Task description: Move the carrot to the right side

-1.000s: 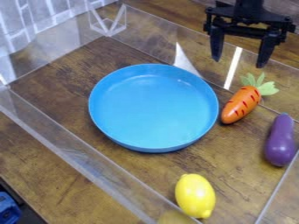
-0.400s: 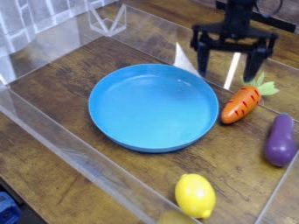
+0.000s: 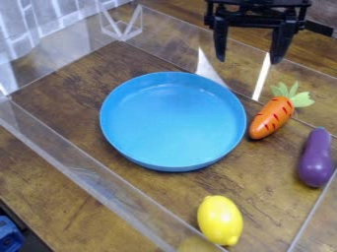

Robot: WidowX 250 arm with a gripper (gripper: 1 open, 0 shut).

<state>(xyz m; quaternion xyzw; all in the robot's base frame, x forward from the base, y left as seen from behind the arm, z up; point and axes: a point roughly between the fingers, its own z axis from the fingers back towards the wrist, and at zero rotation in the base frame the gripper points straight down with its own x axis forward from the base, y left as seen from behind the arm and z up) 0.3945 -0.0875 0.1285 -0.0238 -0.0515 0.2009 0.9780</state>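
Note:
The orange carrot (image 3: 274, 114) with its pale-green top lies on the wooden table just right of the blue plate (image 3: 172, 120), leafy end pointing up and right. My black gripper (image 3: 250, 41) hangs above and to the upper left of the carrot, pointing down. Its two fingers stand wide apart with nothing between them, well clear of the carrot.
A purple eggplant (image 3: 314, 157) lies to the right of the carrot near the clear wall. A yellow lemon (image 3: 220, 219) sits at the front. Transparent walls (image 3: 53, 148) ring the table, and a clear panel (image 3: 208, 63) stands behind the plate.
The gripper has drifted to the left and risen away from the carrot. The carrot, eggplant and lemon have not moved.

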